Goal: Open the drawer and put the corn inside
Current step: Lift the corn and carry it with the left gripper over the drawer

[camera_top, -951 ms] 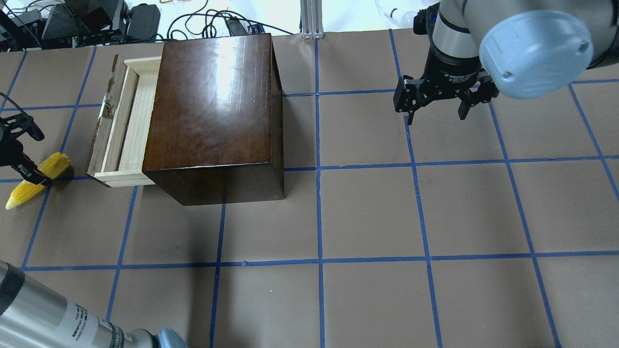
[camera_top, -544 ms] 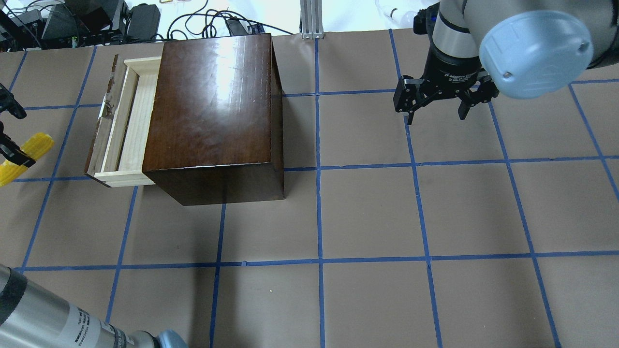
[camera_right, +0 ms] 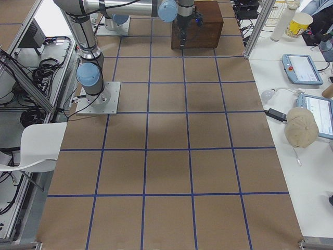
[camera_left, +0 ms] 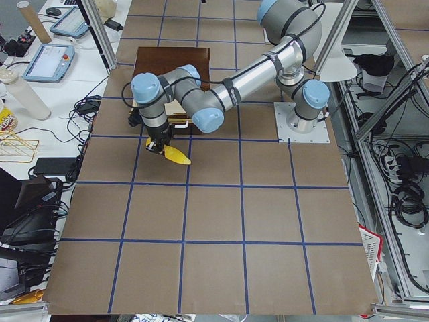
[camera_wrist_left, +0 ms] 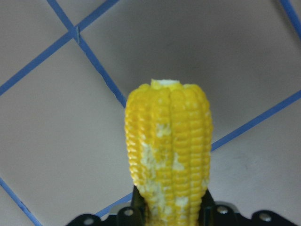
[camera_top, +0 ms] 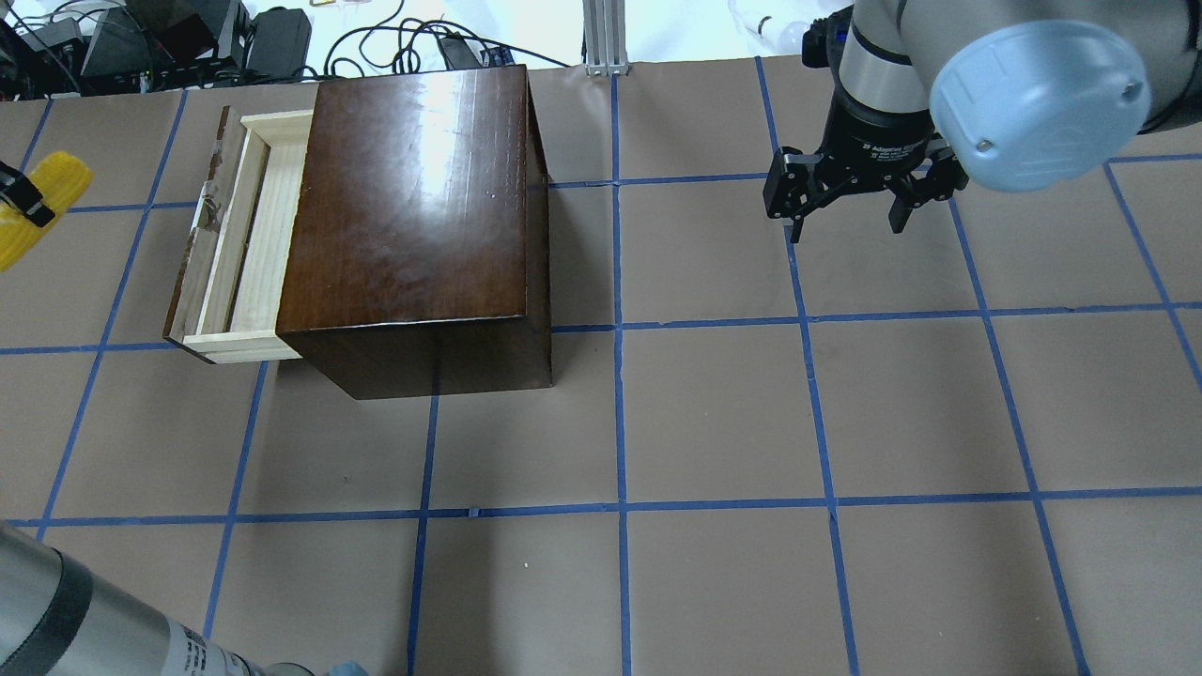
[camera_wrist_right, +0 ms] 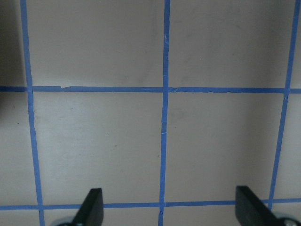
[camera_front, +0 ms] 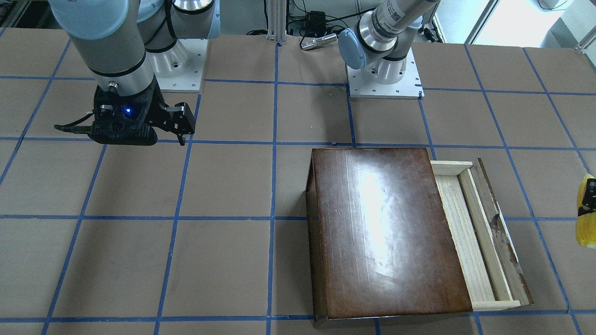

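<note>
Tabletop [camera_top: 714, 413]: brown covering, gridded with blue tape [camera_top: 620, 413]. Aluminium post [camera_top: 601, 33] at far edge, black cables [camera_top: 376, 42] behind. White chair [camera_right: 39, 146] alongside. White side bench [camera_right: 273, 78]: two teach pendants [camera_right: 302, 69], paper cup [camera_right: 298, 23], possibly a beige cap [camera_right: 301, 127]. Lighting bright, even.

A brown surface [camera_top: 714, 413] crossed by a grid of blue tape [camera_top: 621, 413] has black cables [camera_top: 376, 42] behind its far edge, a white side surface [camera_right: 263, 73] carries two tablets [camera_right: 302, 69], a beige cap [camera_right: 301, 129] and a yellow paper cup [camera_right: 297, 22], and a white chair [camera_right: 39, 148] stands apart
</note>
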### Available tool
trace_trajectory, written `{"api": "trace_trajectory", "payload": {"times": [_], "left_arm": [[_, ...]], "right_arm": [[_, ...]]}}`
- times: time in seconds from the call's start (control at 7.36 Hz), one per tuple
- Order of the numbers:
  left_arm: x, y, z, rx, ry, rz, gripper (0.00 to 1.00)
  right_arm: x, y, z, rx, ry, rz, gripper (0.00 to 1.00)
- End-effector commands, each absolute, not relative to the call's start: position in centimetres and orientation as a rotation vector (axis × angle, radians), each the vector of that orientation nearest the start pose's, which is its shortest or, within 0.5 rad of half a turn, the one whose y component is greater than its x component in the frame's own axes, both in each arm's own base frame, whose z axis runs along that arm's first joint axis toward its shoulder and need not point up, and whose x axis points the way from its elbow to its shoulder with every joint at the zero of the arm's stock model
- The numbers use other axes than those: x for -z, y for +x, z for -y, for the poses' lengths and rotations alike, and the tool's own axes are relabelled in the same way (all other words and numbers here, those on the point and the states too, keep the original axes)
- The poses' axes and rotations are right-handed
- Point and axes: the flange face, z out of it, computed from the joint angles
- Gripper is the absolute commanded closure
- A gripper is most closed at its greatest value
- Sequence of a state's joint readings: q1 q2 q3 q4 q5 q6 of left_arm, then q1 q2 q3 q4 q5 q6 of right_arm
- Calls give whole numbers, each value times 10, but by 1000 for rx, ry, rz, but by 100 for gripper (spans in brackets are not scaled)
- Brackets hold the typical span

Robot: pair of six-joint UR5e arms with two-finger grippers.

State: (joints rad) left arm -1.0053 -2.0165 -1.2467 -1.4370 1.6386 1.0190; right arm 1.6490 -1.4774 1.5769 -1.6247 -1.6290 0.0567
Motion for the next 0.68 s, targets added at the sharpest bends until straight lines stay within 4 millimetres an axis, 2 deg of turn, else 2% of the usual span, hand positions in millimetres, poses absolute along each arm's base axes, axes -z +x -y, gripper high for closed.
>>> {"api": "trace_trajectory", "payload": {"times": [0.0,0.27,0.41,0.54], "left_arm": [[-451,185,647,4,417,-3096,100],[-451,137,651,-35,113,-3160,100],[-446,101,659,-49,27,-3163,100],[-429,80,666,-86,21,-3172,100]], "right_arm": [[-443,168,513,-65,-36,-3200,0],[-443,168,513,-67,-36,-3200,0],[-443,168,513,-67,-36,-3200,0],[-443,168,513,-67,-36,-3200,0]]}}
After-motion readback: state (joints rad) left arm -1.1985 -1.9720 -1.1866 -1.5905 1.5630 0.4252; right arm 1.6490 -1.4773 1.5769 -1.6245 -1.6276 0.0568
